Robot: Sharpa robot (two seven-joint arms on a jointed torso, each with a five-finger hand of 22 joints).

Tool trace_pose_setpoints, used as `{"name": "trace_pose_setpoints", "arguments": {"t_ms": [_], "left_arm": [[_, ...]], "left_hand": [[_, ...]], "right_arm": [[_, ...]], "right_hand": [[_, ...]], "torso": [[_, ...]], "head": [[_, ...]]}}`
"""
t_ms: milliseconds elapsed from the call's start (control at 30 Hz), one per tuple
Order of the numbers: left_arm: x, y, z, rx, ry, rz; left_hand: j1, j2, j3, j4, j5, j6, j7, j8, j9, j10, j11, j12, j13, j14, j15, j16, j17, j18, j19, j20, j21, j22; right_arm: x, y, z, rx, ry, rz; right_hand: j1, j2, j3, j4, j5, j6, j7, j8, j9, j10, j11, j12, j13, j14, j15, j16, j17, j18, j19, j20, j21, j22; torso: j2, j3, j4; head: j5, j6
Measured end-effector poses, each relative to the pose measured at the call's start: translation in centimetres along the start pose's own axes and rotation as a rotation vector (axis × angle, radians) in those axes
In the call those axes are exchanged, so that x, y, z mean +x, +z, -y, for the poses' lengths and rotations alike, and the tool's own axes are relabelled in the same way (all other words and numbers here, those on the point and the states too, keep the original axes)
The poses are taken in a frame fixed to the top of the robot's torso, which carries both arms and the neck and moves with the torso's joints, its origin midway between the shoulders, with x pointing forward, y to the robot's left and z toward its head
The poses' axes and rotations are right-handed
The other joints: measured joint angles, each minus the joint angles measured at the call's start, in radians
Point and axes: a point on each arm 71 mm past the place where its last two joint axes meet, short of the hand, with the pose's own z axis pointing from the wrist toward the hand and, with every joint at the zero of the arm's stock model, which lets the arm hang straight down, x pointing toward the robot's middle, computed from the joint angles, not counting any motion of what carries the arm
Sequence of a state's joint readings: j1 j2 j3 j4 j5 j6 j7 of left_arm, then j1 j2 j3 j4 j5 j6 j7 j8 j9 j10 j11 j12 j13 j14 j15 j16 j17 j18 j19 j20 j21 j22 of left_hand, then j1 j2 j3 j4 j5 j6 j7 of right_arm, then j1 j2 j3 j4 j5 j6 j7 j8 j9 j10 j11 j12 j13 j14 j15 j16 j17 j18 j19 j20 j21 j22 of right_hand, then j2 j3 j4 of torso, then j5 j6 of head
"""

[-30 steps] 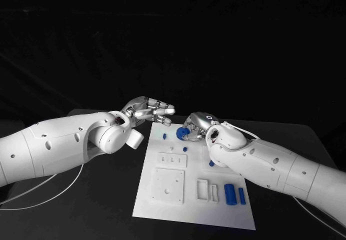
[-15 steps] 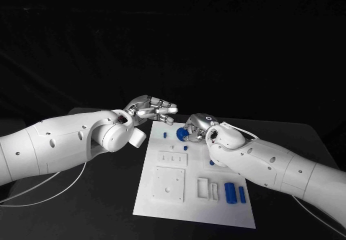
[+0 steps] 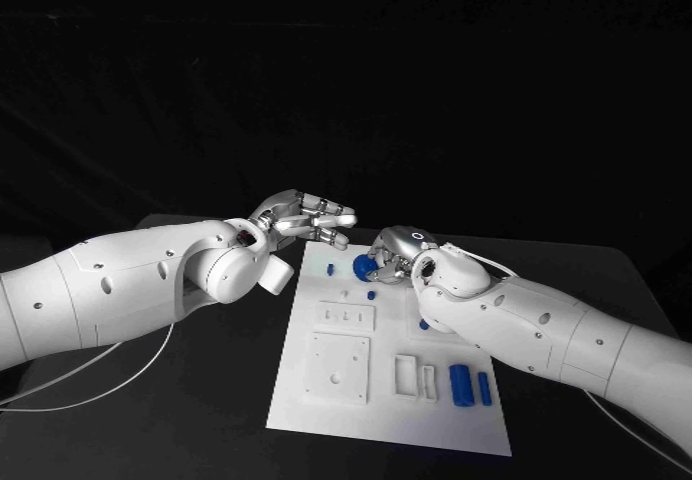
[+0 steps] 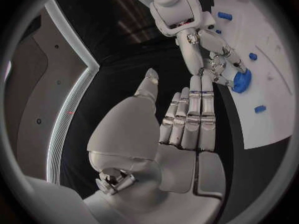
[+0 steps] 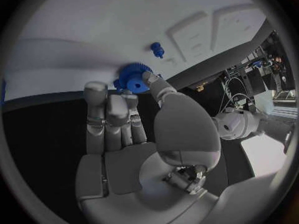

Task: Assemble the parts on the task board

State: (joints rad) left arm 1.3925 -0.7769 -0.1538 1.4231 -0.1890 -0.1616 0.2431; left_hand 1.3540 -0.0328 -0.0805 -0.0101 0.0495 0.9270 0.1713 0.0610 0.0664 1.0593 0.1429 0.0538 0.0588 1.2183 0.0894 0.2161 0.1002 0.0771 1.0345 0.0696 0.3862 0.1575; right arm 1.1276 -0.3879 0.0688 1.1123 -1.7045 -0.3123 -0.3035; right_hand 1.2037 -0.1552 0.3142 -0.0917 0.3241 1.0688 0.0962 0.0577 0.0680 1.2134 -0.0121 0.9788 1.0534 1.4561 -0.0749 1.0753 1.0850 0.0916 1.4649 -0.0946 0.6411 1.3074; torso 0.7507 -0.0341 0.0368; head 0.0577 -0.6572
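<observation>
A: Starting at the left, what is the left hand (image 3: 306, 219) doing?
B: It hangs over the desk (image 3: 216, 400) just off the far left corner of the task board (image 3: 346, 425), its fingers (image 4: 190, 117) held side by side and a little curled, with nothing in them.

A: And the blue gear (image 3: 366, 267)?
B: It sits at the far edge of the board, right of the left hand and apart from it. The right hand (image 3: 392, 250) pinches it; in the right wrist view the thumb tip touches the gear's (image 5: 132, 78) face while the other fingers (image 5: 111, 114) reach its rim.

A: Other parts?
B: A small blue peg (image 3: 330, 270) lies just left of the gear. Two blue cylinders (image 3: 460, 386) lie near the board's near right corner, beside white raised blocks (image 3: 414, 377).

A: The surface and the room?
B: The desk is black, a white cable (image 3: 101, 395) loops along its left side, and darkness lies beyond the far edge.
</observation>
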Motion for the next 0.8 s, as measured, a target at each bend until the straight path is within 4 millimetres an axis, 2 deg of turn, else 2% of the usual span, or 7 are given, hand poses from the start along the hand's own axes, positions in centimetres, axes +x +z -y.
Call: {"name": "trace_pose_setpoints", "arguments": {"t_ms": [33,133,233,267,467,700,800], "left_arm": [[0.0,0.0,0.0,0.0,0.0,0.0],[0.0,0.0,-0.01,0.0,0.0,0.0],[0.01,0.0,-0.02,-0.001,0.0,-0.001],[0.01,0.0,-0.02,-0.001,0.0,-0.001],[0.01,0.0,-0.03,-0.001,0.0,-0.001],[0.0,0.0,-0.04,-0.002,0.0,-0.002],[-0.02,0.0,-0.04,-0.002,0.0,-0.001]], "left_hand": [[0.0,0.0,0.0,0.0,0.0,0.0,0.0,0.0,0.0,0.0,0.0,0.0,0.0,0.0,0.0,0.0,0.0,0.0,0.0,0.0,0.0,0.0],[0.0,0.0,0.0,0.0,0.0,0.0,0.0,0.0,0.0,0.0,0.0,0.0,0.0,0.0,0.0,0.0,0.0,0.0,0.0,0.0,0.0,0.0],[0.0,0.0,0.0,0.0,0.0,0.0,0.0,0.0,0.0,0.0,0.0,0.0,0.0,0.0,0.0,0.0,0.0,0.0,0.0,0.0,0.0,-0.001],[0.0,0.0,0.0,0.0,0.0,0.0,0.0,0.0,0.0,0.0,0.0,0.0,0.0,0.0,0.0,0.0,0.0,0.0,0.0,0.0,0.0,-0.001],[0.0,0.0,0.0,0.0,0.0,0.0,0.0,0.0,0.0,0.0,0.0,0.0,0.0,0.0,0.0,0.0,0.0,0.0,0.0,0.0,0.0,-0.001],[0.0,0.0,0.0,0.0,0.0,0.0,0.0,0.0,0.0,0.0,0.0,0.0,0.0,0.0,0.0,0.0,0.0,0.0,0.0,0.0,0.0,-0.001],[0.0,0.0,0.0,0.0,0.0,0.0,0.0,0.0,0.0,0.0,0.0,0.0,0.0,0.0,0.0,0.0,0.0,0.0,0.0,0.0,0.0,-0.001]], "right_arm": [[0.04,0.01,0.02,0.001,0.0,-0.002],[0.38,0.01,0.09,0.006,0.001,-0.017],[0.63,0.0,0.17,0.01,0.004,-0.034],[0.66,0.01,0.19,0.012,0.005,-0.038],[0.69,0.08,0.24,0.018,0.015,-0.054],[0.68,0.07,0.34,0.022,0.022,-0.058],[0.67,-0.06,0.54,0.023,0.025,-0.059]], "right_hand": [[-0.008,0.002,-0.011,0.01,-0.004,-0.01,0.001,0.0,0.0,0.0,0.0,0.0,-0.001,0.0,0.0,-0.001,-0.001,0.0,0.0,0.0,-0.001,0.0],[-0.041,0.005,-0.072,0.073,-0.026,-0.036,0.006,0.0,-0.001,-0.006,0.005,0.0,-0.007,0.0,0.0,-0.001,-0.003,0.0,0.0,0.0,-0.006,0.0],[-0.043,0.003,-0.092,0.129,-0.03,-0.044,0.007,0.0,-0.001,-0.006,0.005,-0.002,-0.011,0.0,0.0,-0.001,-0.004,0.0,0.0,0.0,-0.006,0.0],[-0.047,-0.001,-0.093,0.135,-0.03,-0.044,0.008,0.0,-0.002,-0.008,0.007,-0.004,-0.012,0.0,0.0,-0.005,-0.004,0.0,0.0,0.0,-0.006,0.0],[-0.047,-0.001,-0.088,0.144,-0.018,-0.046,0.009,0.0,-0.003,-0.009,0.009,-0.004,-0.012,0.0,0.0,-0.005,-0.006,0.0,0.0,0.0,-0.006,0.0],[-0.05,0.002,-0.065,0.137,-0.018,-0.046,0.009,0.0,-0.003,-0.009,0.009,-0.004,-0.012,0.0,0.0,-0.005,-0.005,0.0,0.0,0.0,-0.006,0.0],[-0.051,0.003,-0.06,0.137,-0.005,-0.046,0.009,0.0,-0.003,-0.009,0.009,-0.004,-0.012,0.0,0.0,-0.005,-0.005,0.0,0.0,0.0,-0.006,0.0]], "torso": [[0.0,-0.0001,-0.0001],[0.0,-0.0002,-0.0002],[0.0,-0.0004,-0.0001],[0.0,-0.0004,-0.0001],[0.0,-0.0003,0.0001],[0.0,0.0005,-0.0006],[0.0,0.0011,-0.0012]], "head": [[0.0,0.0],[0.0,0.0],[0.001,0.0],[0.001,0.0],[0.0,-0.003],[0.001,-0.004],[0.001,-0.004]]}}
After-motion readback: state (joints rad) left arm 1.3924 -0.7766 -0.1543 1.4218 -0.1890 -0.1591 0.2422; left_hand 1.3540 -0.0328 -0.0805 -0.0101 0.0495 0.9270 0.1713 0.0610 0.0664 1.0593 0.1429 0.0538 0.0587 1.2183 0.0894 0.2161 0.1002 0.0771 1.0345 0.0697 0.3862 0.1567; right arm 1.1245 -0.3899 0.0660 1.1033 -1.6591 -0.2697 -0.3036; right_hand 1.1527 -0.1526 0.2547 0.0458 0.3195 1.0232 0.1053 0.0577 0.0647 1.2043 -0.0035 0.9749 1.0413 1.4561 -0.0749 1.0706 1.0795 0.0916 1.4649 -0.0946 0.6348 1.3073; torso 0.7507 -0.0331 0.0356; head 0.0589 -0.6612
